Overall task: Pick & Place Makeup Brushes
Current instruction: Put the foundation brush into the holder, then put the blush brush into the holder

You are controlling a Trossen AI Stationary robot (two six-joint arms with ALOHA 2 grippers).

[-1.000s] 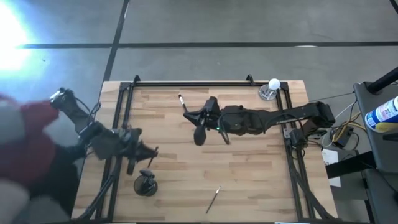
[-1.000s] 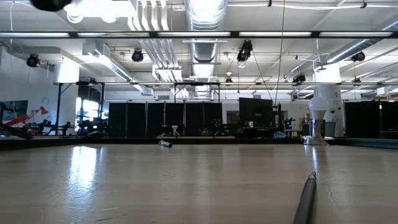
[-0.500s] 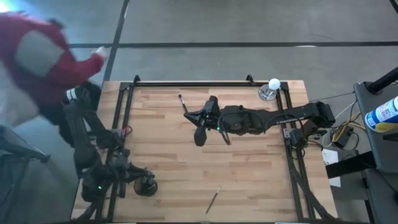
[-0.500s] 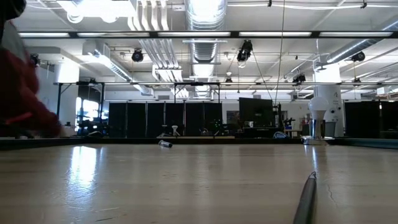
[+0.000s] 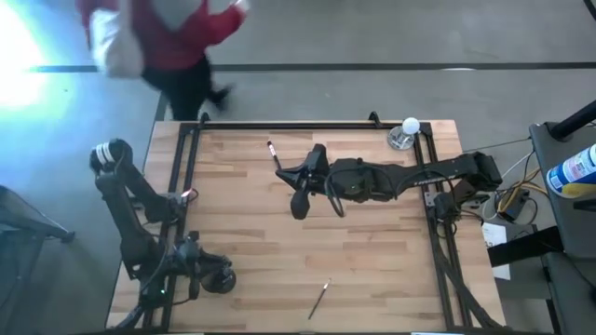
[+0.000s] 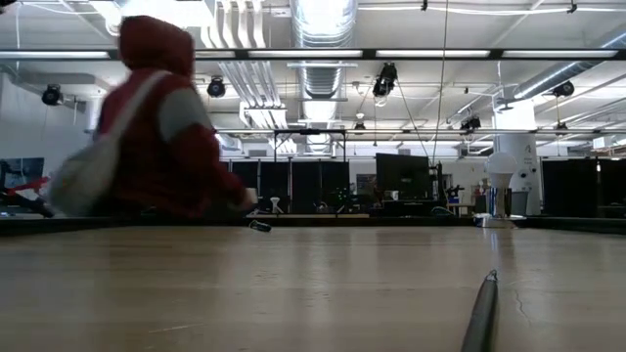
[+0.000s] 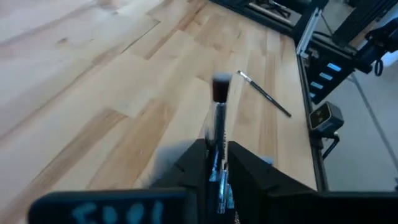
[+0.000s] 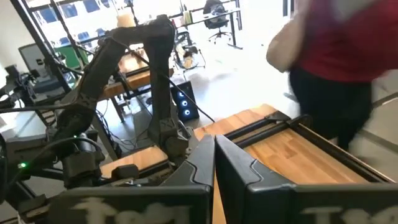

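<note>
My left gripper [image 7: 217,163] is shut on a makeup brush [image 7: 219,106] with a silver handle and a dark head. In the high view it hangs at the dark round cup [image 5: 222,277] by the table's near left corner. One thin brush [image 5: 319,298] lies flat near the near edge, also seen as brush [image 7: 265,95] and brush [image 6: 479,315]. Another brush [image 5: 273,154] lies toward the far edge. My right gripper [image 5: 282,171] is shut at mid-table, its tip close beside that far brush; the fingers [image 8: 205,163] show nothing between them. My left gripper pinches the brush by its silver handle [image 7: 217,142] between the two fingers. The brush runs along the fingers and sticks out past their tips, its dark head [image 7: 221,86] foremost. It is lifted clear of the table.
A white ball on a clear stand [image 5: 407,131] sits at the far right corner. Black frame rails [image 5: 179,177] run along the table's sides. A person in a red top [image 5: 163,37] walks just beyond the far left edge. Bare wood lies between the two arms.
My left arm has swung from the table's left side toward the near edge and now hangs at the dark cup. The person has walked from the table's left side round to beyond its far edge. My right arm has kept still.
</note>
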